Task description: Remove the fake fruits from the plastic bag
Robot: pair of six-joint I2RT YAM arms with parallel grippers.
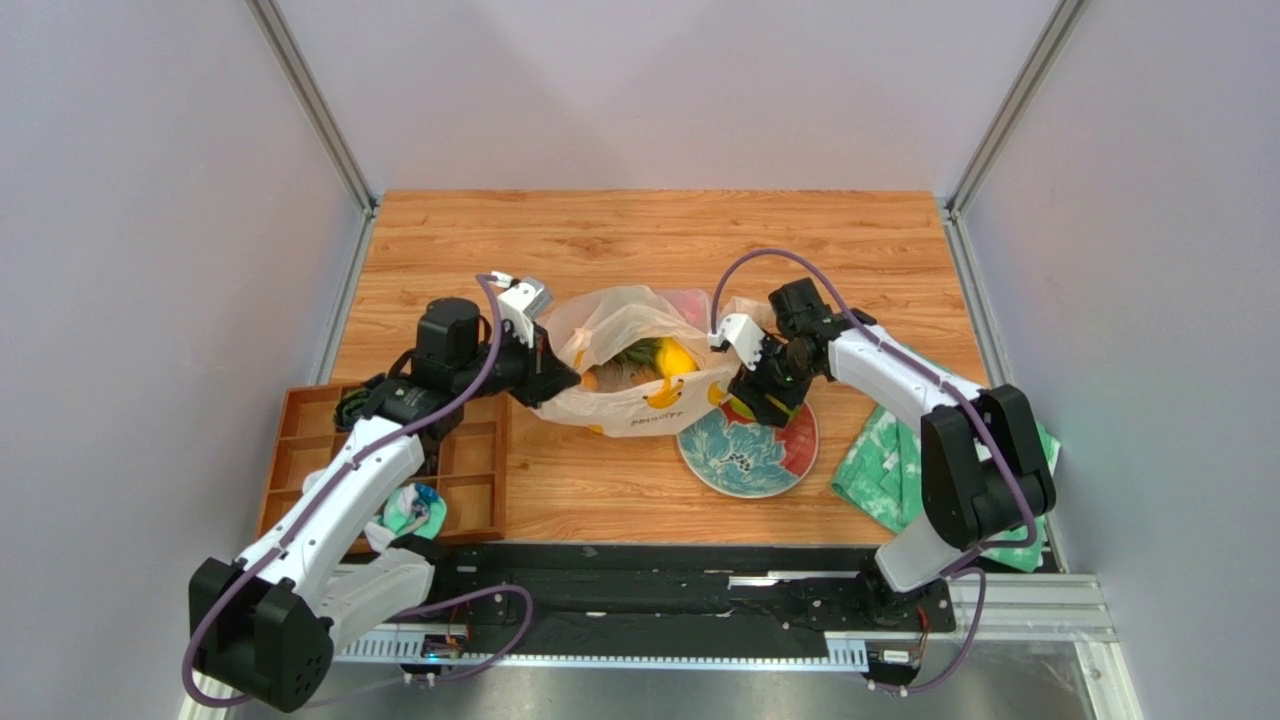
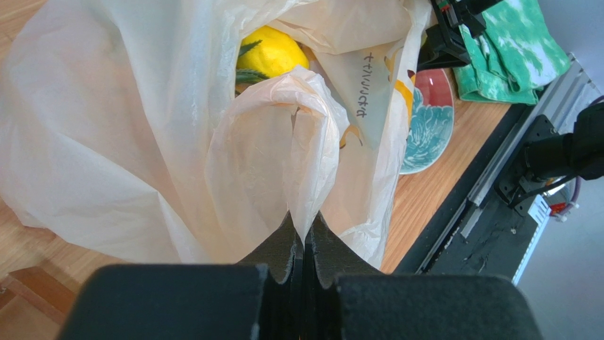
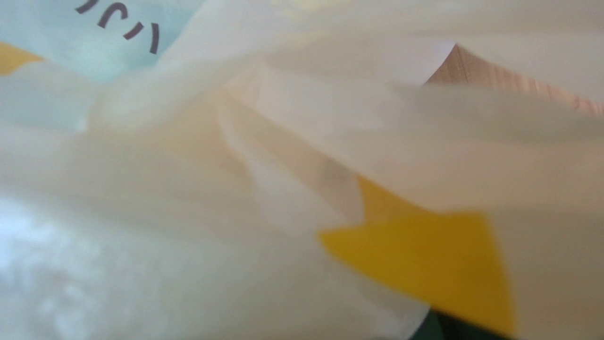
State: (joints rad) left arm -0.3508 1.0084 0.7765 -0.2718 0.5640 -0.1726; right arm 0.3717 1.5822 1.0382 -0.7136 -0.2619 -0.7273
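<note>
- Left wrist view: my left claw (image 2: 303, 228) was clamped on a fold of the plastic bag (image 2: 127, 142); yellow fake fruits (image 2: 273, 51) sat inside.
- Right wrist view: only blurred bag film, so I could not tell my right claw (image 1: 747, 393) apart or together.
- Top view: it met the bag's right edge by the plate (image 1: 747, 462), mid-bench (image 1: 631, 240).

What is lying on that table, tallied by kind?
Plastic bag: 1
Plate: 1
Green cloth: 1
Wooden tray: 1
Small teal item in the tray: 1
Yellow-green fruit on the plate: 1
Total: 6
Fruit in the bag: mostly hidden, not counted.
</note>
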